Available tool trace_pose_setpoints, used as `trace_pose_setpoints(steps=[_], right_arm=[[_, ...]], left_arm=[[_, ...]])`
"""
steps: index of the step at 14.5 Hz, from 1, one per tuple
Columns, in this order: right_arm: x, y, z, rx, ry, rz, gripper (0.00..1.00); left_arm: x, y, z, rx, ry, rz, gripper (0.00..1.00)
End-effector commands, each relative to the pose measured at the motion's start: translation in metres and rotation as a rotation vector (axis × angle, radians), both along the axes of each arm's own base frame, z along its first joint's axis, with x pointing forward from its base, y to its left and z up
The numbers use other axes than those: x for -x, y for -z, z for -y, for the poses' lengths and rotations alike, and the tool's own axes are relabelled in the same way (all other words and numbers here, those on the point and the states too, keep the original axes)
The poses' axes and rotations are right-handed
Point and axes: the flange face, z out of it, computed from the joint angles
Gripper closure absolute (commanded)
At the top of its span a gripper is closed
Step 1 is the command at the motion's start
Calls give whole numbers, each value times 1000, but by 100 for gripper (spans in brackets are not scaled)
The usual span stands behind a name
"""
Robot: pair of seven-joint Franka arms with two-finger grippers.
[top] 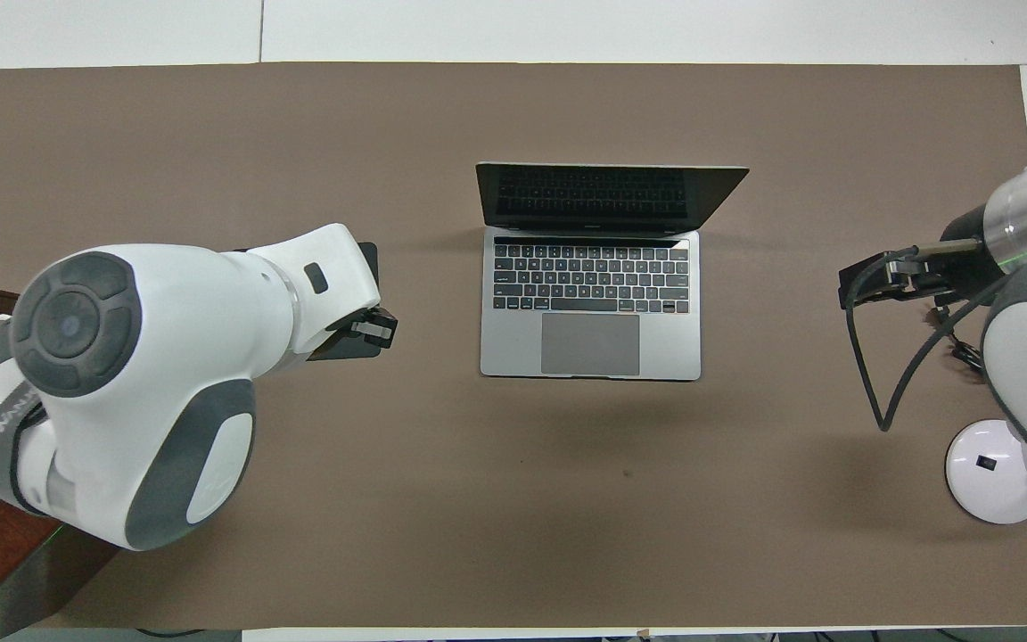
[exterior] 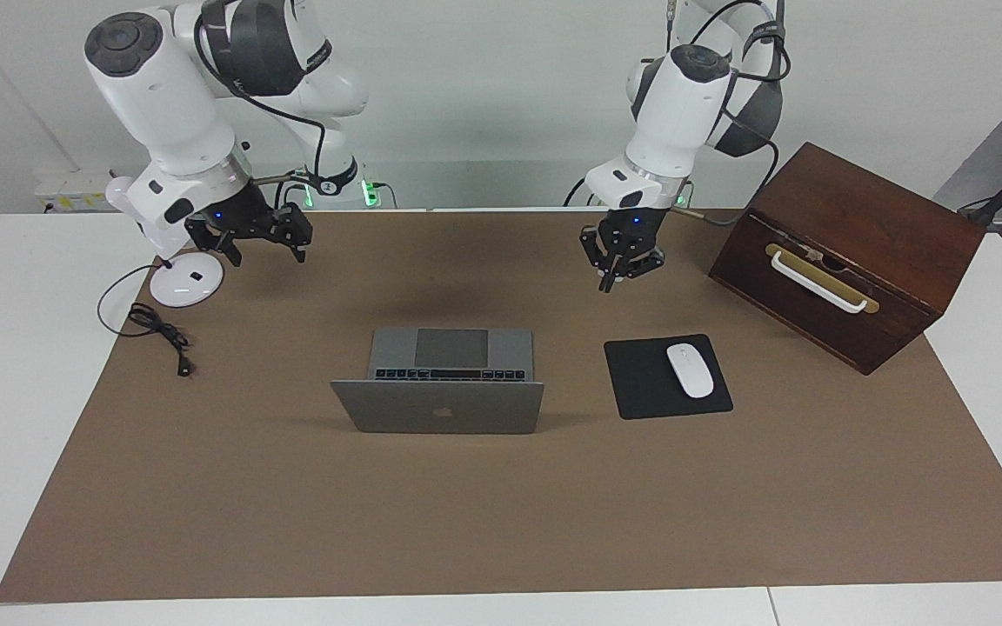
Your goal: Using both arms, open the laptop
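mid-mat, the laptop [exterior: 440, 382] stands open, lid up, task apparently done. at its ten o'clock in the facing view the right gripper [exterior: 259, 245] hangs spread and empty; at two o'clock the left gripper [exterior: 618, 265], its fingers nearly closed, holds nothing.

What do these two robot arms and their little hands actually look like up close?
Both arms are glossy white, built of rounded segments with dark grey joint covers and a silver ring at each wrist. Black cables loop along them. The left gripper and the right gripper are small black two-finger claws. Green lights glow at the bases.
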Motion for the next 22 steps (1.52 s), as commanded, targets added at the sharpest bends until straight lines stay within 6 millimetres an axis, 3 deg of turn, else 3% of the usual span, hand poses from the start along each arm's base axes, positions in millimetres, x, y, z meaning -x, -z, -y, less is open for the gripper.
trace_pose_setpoints(steps=[1,5,8,13,17,20,22], right_arm=[[8,-14,18,15,-1,-9,0],[7,-31,37,11,39,7,0],[4,-31,33,9,40,27,0],[-8,-34,24,5,39,80,0],[-13,-32,24,2,54,98,0],[-14,-31,24,23,64,101,0],[-14,-31,16,81,32,110,0]], left_arm=[[9,-23,-35,-17,-17,-25,0],[10,-41,-85,-63,-10,-41,0],[11,-50,-120,-68,-67,-62,0],[5,-64,-194,-67,-217,-63,0],[-2,-99,-222,-145,-265,-131,0],[-10,-119,-220,-138,-361,-164,0],[-11,-120,-218,-133,-373,-187,0]])
